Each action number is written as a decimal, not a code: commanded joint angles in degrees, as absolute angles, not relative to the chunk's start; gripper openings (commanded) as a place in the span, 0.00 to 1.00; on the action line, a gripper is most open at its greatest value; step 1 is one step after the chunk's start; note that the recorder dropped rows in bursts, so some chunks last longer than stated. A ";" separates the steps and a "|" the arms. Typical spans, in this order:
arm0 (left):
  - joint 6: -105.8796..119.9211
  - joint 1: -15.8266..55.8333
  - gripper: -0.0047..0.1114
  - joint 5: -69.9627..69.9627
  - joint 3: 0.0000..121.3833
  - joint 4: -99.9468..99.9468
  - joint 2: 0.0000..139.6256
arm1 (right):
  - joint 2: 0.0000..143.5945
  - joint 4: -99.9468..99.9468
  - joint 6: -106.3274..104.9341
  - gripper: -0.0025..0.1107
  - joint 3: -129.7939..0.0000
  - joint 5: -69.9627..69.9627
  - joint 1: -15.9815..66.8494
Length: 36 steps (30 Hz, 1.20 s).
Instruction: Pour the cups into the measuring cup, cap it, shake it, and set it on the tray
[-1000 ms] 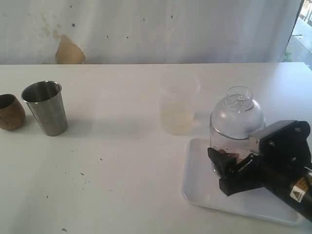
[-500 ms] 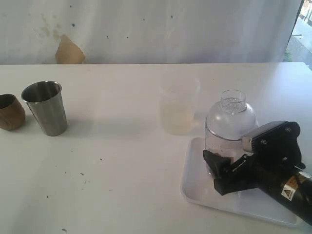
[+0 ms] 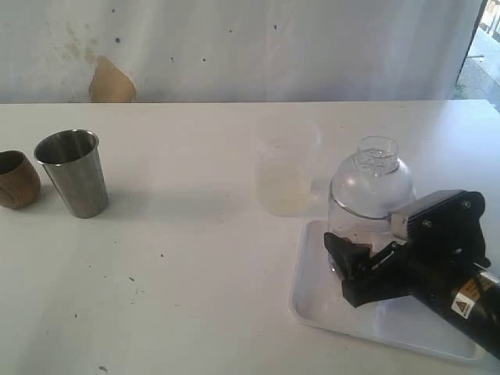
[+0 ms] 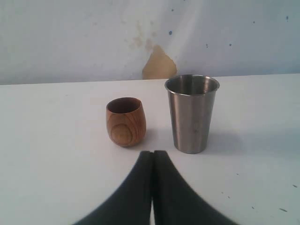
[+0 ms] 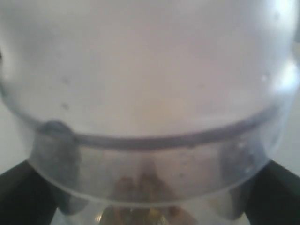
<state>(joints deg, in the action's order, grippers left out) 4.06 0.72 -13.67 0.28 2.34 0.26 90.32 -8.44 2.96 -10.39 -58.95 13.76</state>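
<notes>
The measuring cup [image 3: 366, 212], capped with a clear dome lid [image 3: 375, 173], stands upright over the near-left part of the white tray [image 3: 319, 303]; whether its base touches the tray I cannot tell. My right gripper [image 3: 353, 254] is shut on its lower body. In the right wrist view the measuring cup [image 5: 150, 93] fills the frame, dark fingers [image 5: 18, 197] at each side and brownish bits at its bottom. The frosted cup [image 3: 285, 181] stands behind the tray. The steel tumbler [image 4: 192, 114] and wooden cup [image 4: 125, 121] stand just beyond my shut, empty left gripper [image 4: 153, 154].
The steel tumbler [image 3: 73, 173] and wooden cup [image 3: 16, 180] stand at the far left of the white table [image 3: 195, 273]. A white wall with a tan patch [image 3: 111, 82] runs behind the table's back edge. The left arm is outside the exterior view.
My right gripper has shifted slightly left along the tray with the capped measuring cup, which dipped and then rose a little. The other cups have not moved.
</notes>
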 commanded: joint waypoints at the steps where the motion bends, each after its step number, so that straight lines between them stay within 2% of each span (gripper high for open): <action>1: 3.94 0.70 0.04 -13.36 0.00 2.35 0.00 | 90.38 -8.63 3.42 0.64 -10.89 -63.97 13.65; 7: 3.94 0.70 0.04 -13.36 0.00 2.35 0.00 | 90.38 -7.48 6.20 0.65 -10.89 -66.51 13.65; 12: 3.94 0.70 0.04 -13.36 0.00 2.35 0.00 | 90.38 -4.70 8.11 0.83 -10.89 -63.71 13.65; 14: 3.94 0.70 0.04 -13.36 0.00 2.35 0.00 | 90.38 -5.36 5.77 0.86 -10.89 -63.19 13.65; 24: 3.94 0.70 0.04 -13.36 0.00 2.35 0.00 | 90.38 -6.17 4.49 0.86 -10.89 -63.08 13.65; 36: 3.94 0.70 0.04 -13.36 0.00 2.35 0.00 | 89.52 -3.50 2.16 0.86 -10.89 -69.96 13.65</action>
